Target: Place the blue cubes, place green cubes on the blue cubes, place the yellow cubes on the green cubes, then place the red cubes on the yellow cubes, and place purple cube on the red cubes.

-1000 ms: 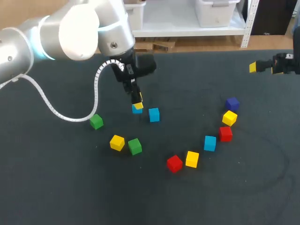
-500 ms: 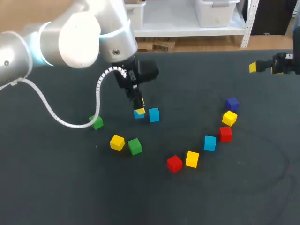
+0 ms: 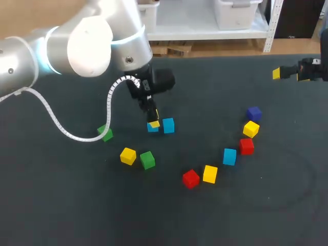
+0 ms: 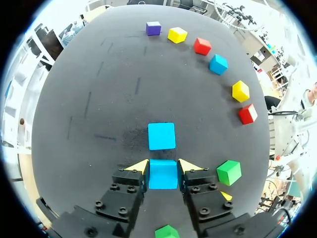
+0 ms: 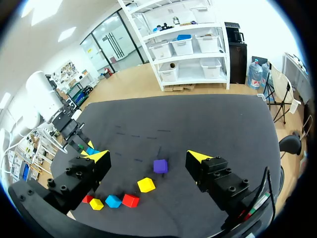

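Left gripper (image 4: 163,166) pinches a blue cube (image 4: 163,176) just beside a second blue cube (image 4: 161,136) on the table (image 4: 99,99); right gripper (image 5: 148,157) hangs spread, empty. Blue placing underway; no cube is stacked yet

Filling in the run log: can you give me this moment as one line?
left gripper: shut on blue cube, close beside second blue cube | right gripper: open, empty | stacks: none yet

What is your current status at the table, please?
Left end effector shut on blue cube, just left of second blue cube. Right end effector open, empty. Green cube close beside left end effector, apart.
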Controlling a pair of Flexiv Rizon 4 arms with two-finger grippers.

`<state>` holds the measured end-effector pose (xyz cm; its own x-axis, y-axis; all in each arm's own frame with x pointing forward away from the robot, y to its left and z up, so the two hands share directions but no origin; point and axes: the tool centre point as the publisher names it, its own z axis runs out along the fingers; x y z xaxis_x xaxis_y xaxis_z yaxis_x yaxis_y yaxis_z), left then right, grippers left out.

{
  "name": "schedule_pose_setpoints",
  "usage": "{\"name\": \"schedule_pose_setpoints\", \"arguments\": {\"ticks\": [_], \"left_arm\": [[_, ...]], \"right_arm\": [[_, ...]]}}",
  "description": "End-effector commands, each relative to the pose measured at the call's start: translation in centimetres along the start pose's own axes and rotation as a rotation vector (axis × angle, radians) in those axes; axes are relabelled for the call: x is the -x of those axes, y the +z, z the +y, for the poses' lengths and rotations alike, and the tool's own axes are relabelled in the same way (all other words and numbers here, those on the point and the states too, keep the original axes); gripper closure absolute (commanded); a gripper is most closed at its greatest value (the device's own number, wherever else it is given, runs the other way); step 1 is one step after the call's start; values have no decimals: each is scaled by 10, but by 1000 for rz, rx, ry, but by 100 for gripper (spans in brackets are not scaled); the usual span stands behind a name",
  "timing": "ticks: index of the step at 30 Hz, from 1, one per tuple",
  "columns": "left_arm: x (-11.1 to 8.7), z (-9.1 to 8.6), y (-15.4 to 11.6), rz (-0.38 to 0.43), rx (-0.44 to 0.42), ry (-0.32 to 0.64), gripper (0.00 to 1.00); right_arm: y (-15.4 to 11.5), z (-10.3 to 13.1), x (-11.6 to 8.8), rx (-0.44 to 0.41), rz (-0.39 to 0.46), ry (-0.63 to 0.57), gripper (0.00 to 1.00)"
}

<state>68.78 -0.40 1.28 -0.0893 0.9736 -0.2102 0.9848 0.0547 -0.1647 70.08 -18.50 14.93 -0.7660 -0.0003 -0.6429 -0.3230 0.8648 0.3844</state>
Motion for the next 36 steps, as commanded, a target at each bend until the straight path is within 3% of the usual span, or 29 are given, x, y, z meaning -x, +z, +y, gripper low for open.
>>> {"name": "schedule_pose_setpoints", "arguments": {"ticks": [1,36], "left_arm": [[3,4,1,8,-8,1,100],[4,8,6,24,-33,-2,99]], "right_arm": [[-1,1,0,-4,1,1,0],[-1,1,0,-4,1,1,0]]}}
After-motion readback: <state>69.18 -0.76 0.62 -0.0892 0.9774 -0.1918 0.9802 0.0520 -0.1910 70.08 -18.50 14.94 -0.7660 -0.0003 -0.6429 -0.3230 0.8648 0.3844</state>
